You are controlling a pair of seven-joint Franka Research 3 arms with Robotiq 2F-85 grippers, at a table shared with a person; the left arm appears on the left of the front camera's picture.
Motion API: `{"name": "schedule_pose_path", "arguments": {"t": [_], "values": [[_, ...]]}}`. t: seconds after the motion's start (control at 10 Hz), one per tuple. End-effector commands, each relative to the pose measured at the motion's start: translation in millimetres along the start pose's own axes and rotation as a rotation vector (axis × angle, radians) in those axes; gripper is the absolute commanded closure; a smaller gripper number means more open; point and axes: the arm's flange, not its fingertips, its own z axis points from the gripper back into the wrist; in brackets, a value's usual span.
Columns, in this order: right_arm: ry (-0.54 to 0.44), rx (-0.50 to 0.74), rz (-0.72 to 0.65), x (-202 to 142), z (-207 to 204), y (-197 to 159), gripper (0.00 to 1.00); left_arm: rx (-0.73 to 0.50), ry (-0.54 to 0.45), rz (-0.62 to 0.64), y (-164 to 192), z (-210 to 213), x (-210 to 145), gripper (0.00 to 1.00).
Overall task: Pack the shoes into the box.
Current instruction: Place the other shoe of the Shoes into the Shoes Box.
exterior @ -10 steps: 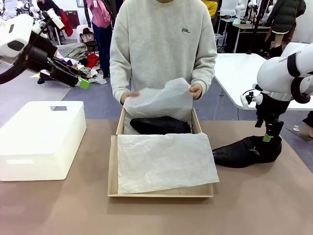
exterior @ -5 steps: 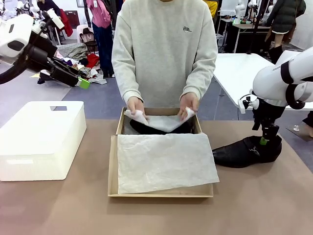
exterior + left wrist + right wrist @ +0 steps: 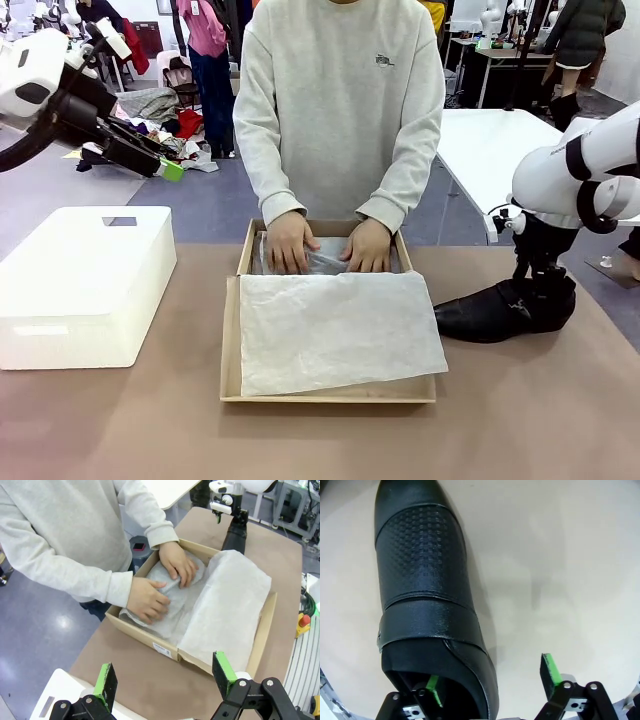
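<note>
We see one black shoe (image 3: pixel 500 310) standing on its sole on the brown table (image 3: pixel 520 430), outside the box (image 3: pixel 231 340) and just beside its right wall, with the pointed toe turned toward the box. In the right wrist view the shoe (image 3: pixel 425 595) shows a fine embossed grid on its upper and a strap across the instep, with its opening at the bottom of the picture.

The right gripper (image 3: pixel 543 288) comes down onto the heel end of this shoe. Its jaws stand wide and straddle the shoe's side wall. In its own view the right gripper (image 3: pixel 492 680) has one green-padded finger inside the opening, while the other stands outside, clear of the leather, over the bare table (image 3: pixel 560 555). We see no squeeze on the shoe.

The box (image 3: pixel 150 640) is brown cardboard and sits at the middle of the table. A white sheet of tissue paper (image 3: pixel 340 330) is spread over its near part and overhangs its right edge. At the far end a person in a grey sweatshirt presses more paper down into the box with one hand (image 3: pixel 290 243) and the other hand (image 3: pixel 368 247) side by side. Another black shoe lies beneath the paper there.

The left gripper (image 3: pixel 168 168) hangs high at the left, well away from the box, and in its own view its jaws (image 3: pixel 165 677) are wide apart with nothing between them. Below it, left of the box, sits a white plastic container (image 3: pixel 85 285).
</note>
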Motion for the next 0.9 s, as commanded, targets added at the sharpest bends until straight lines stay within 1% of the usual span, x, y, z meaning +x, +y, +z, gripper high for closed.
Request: {"name": "schedule_pose_path", "arguments": {"t": [0.0,0.3,0.4,0.8], "values": [[-0.032,0.034,0.004,-3.9,2.5,-3.1,0.34,-0.013,-0.012,-0.007,1.1,-0.7,-1.1,0.0],[-0.04,0.063,-0.003,-6.7,1.8,-5.6,0.85,-0.013,-0.012,-0.007,1.1,-0.7,-1.1,0.0],[-0.041,0.069,-0.003,-7.4,2.0,-6.3,1.0,-0.013,-0.012,-0.007,1.1,-0.7,-1.1,0.0],[-0.053,0.081,-0.014,-11.6,4.5,-9.3,1.0,-0.013,-0.012,-0.007,1.1,-0.7,-1.1,0.0]]}}
